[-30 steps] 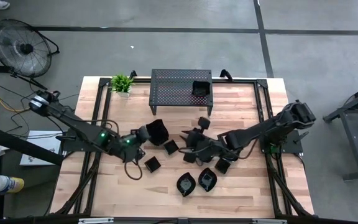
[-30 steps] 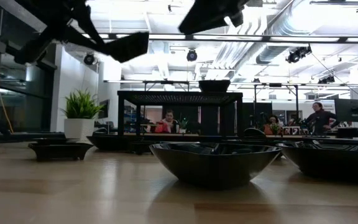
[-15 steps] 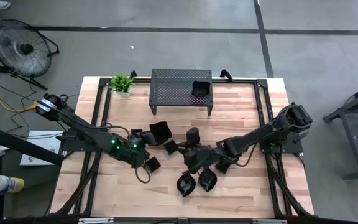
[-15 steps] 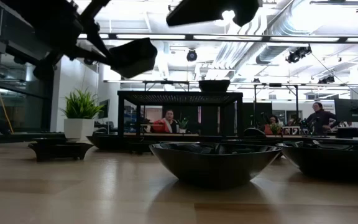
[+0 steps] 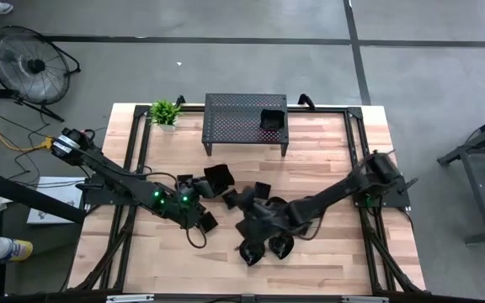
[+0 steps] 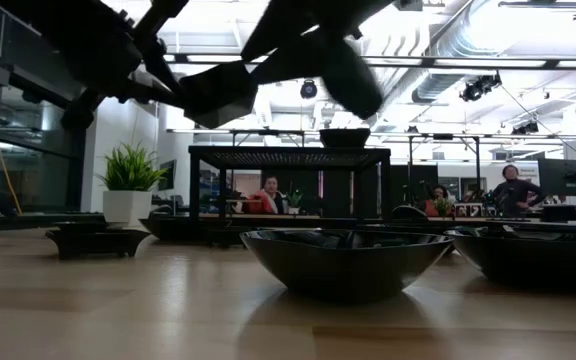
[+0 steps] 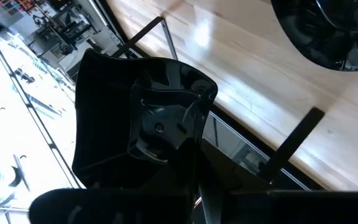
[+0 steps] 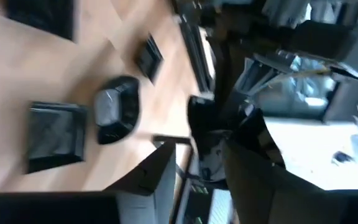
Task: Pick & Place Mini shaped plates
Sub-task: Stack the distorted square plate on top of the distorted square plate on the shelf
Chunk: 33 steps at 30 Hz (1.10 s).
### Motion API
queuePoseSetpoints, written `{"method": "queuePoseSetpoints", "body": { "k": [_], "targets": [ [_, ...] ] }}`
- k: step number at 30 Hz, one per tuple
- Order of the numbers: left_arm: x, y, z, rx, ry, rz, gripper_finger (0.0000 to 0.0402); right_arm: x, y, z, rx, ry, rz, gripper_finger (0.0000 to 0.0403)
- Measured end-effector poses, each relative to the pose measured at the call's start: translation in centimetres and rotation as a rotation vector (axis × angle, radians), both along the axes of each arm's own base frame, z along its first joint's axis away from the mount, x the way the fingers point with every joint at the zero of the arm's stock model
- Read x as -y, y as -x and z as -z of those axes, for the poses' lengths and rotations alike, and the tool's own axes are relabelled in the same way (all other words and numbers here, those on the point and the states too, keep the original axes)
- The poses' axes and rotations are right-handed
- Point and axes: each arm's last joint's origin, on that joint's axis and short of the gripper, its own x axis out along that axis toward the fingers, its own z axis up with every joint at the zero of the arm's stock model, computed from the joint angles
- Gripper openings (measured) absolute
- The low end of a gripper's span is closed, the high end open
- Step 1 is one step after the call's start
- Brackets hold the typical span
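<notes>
Nearest, two leaf-shaped plates (image 5: 263,247) sit at six o'clock. Well above them, the right gripper (image 5: 244,225) hangs, fingers apart and empty. At nine o'clock, the left gripper (image 5: 200,187) is clamped on a square plate (image 5: 218,178). Farthest, the perforated stand (image 5: 244,118) carries another plate (image 5: 271,119).

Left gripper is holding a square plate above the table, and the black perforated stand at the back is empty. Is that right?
Not quite. The stand is not empty: a small black plate sits on its right part, as the high view shows. The rest holds: the left gripper is shut on a square plate above the table.
</notes>
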Motion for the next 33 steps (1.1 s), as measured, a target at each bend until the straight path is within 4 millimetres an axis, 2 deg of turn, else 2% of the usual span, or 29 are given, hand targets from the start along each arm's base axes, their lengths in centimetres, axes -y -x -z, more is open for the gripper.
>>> {"method": "queuePoseSetpoints", "body": {
  "k": [4, 9, 16, 24, 33],
  "targets": [
    [0.0, 0.0, 0.0, 0.004, 0.004, -0.002, 0.0005, 0.2, -1.9, 0.5, -0.003, 0.042, 0.046, 0.0153],
    [0.0, 0.0, 0.0, 0.005, 0.006, -0.002, 0.0005, 0.8, -2.7, 0.4, -0.026, 0.051, 0.021, 0.0155],
    [0.0, 0.0, 0.0, 0.007, 0.031, 0.006, 0.0005, 2.3, -3.2, 0.8, -0.088, 0.029, -0.024, 0.0132],
    [0.1, 0.0, 0.1, 0.014, 0.045, 0.004, 0.0005, 3.6, -3.5, 0.9, -0.114, 0.051, 0.001, 0.0112],
    [0.0, 0.0, 0.1, 0.024, 0.058, -0.003, 0.0005, 3.2, -3.3, 1.0, -0.114, 0.051, -0.006, 0.0067]
  ]
}}
